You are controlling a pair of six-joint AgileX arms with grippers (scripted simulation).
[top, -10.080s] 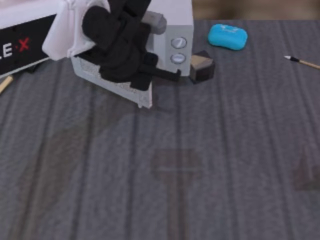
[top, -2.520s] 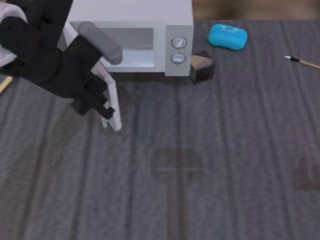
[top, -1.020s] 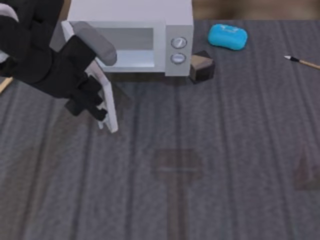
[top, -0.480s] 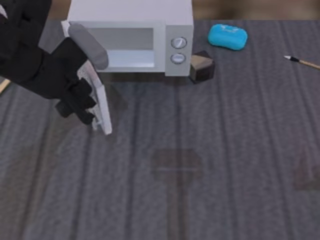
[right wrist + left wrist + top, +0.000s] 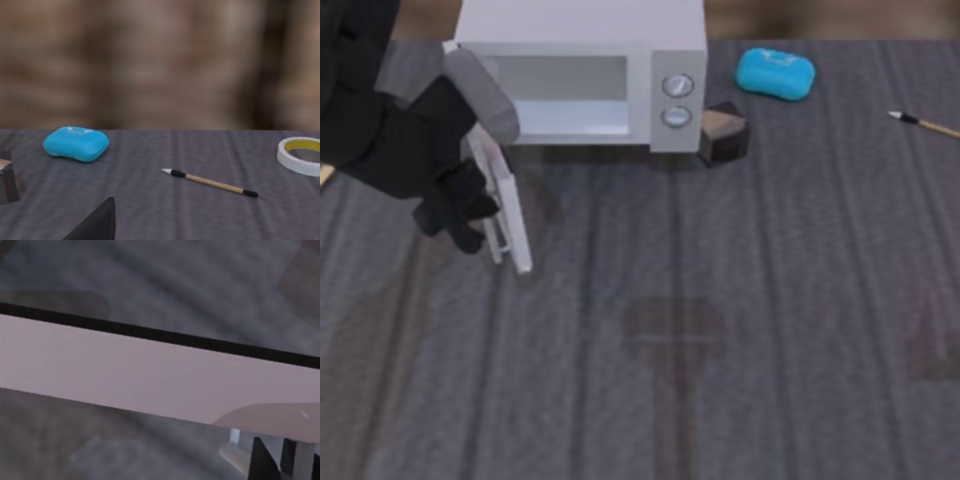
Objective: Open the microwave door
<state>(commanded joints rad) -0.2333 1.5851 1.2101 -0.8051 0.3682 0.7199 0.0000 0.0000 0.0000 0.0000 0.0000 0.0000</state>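
Where the left gripper [image 5: 470,215] meets the microwave door [image 5: 508,215], its dark fingers are clamped on the door's slim handle bar, on the door's left face. Door: swung wide open, edge-on from above, jutting toward the table's near side from the left front corner of the microwave [image 5: 582,75]. Cavity: exposed, pale inside. Microwave stands at the table's far edge, left of centre. Table [image 5: 740,330]: bare grey surface across the whole near and middle area. Just right of the microwave, a small dark cube [image 5: 724,132]; beyond it a blue soap [image 5: 775,73]; far right, a brush [image 5: 924,124], cut off by the edge. Left wrist view: crossed by a pale panel. Right gripper: only a dark tip visible, fingers indeterminate.
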